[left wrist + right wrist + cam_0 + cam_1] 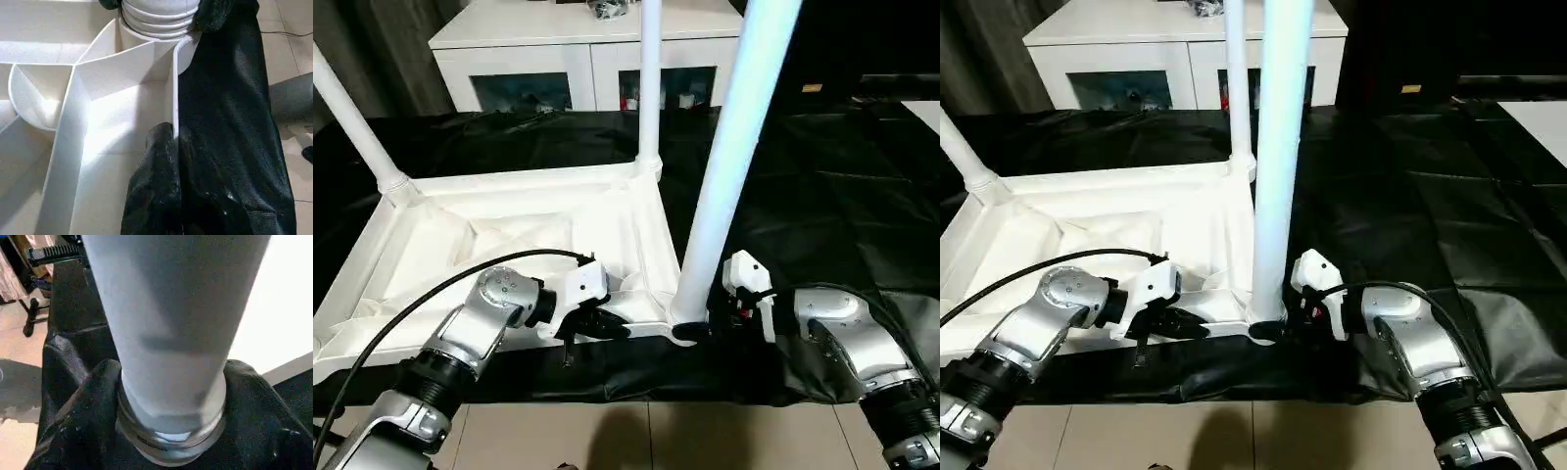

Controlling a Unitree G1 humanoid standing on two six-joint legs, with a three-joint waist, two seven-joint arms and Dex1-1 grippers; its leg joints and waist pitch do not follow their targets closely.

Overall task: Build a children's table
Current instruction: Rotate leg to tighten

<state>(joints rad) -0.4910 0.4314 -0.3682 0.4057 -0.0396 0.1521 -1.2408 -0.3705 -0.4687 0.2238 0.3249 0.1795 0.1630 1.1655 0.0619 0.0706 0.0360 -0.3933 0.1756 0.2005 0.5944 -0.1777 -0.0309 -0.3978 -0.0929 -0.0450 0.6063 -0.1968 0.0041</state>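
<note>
Screwing the near-corner long tapered white plastic leg [720, 166] home is the step in hand, judging by how things lie, and doing it well seems to call for keeping that leg plumb over its corner socket [156, 22] while it turns, so the thread does not cross. The small white plastic table top [499, 245] lies upside down on the black cloth [822, 176], ribbed underside up, its near edge at the cloth's near margin; two other white legs [649, 83] already stand upright in the far corners.

The right gripper [690, 328] reaches in from the right, forearm low over the cloth, its two black fingers [83, 421] clenched around the base of the near leg, just above the threaded collar. A firm grasp low down should give torque without tipping the leg.

The left gripper [597, 328] comes in from the left, wrist bent inward, and pinches the near rim of the table top: one black finger [156, 186] lies inside the wall, the other seems to sit outside on the cloth. That hold should brace the top against twisting along with the leg.

Behind stands a white cabinet with glass doors [578, 59].
</note>
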